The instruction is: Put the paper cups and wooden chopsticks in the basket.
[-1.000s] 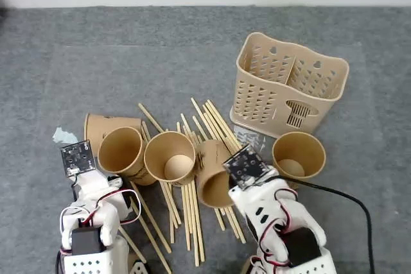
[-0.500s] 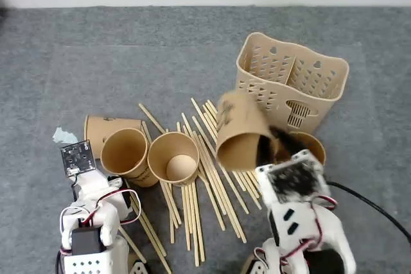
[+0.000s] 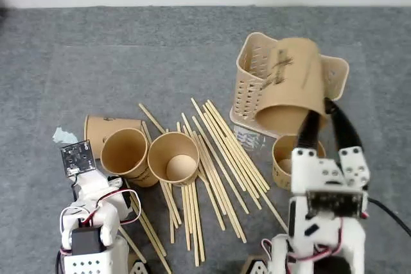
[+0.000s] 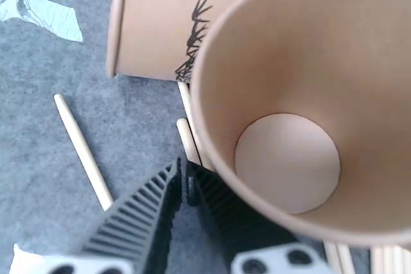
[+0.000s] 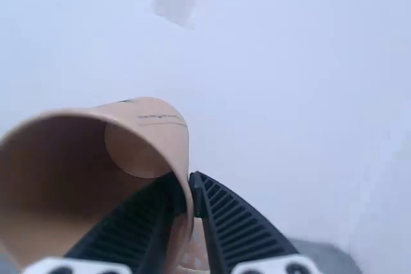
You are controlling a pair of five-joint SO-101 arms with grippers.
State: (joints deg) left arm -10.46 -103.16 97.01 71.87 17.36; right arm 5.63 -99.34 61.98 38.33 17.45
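Covering the whole scene, the grey table (image 3: 128, 62) carries the cream basket (image 3: 250, 91) at its far right, standing upright with its two compartments open to the top. In the high view a paper cup (image 3: 292, 85) hangs in front of the basket, over its middle and right compartment. It is tipped well over, mouth toward the arm and base pointing away, so its long axis runs from the right gripper (image 3: 321, 108) out toward the basket. That gripper pinches the cup's rim wall, one finger inside and one outside, as the right wrist view shows (image 5: 187, 187). The basket lies just beyond and below the cup, so the coming move probably depends on lowering the cup into a compartment before letting go. Three more cups (image 3: 171, 158) sit at the left and a fourth (image 3: 286, 158) beside the right arm. The wooden chopsticks (image 3: 218, 152) lie fanned between them, long axes roughly from far left to near right. The left gripper (image 4: 185, 178) rests low by the left cups, jaws pressed together on nothing.
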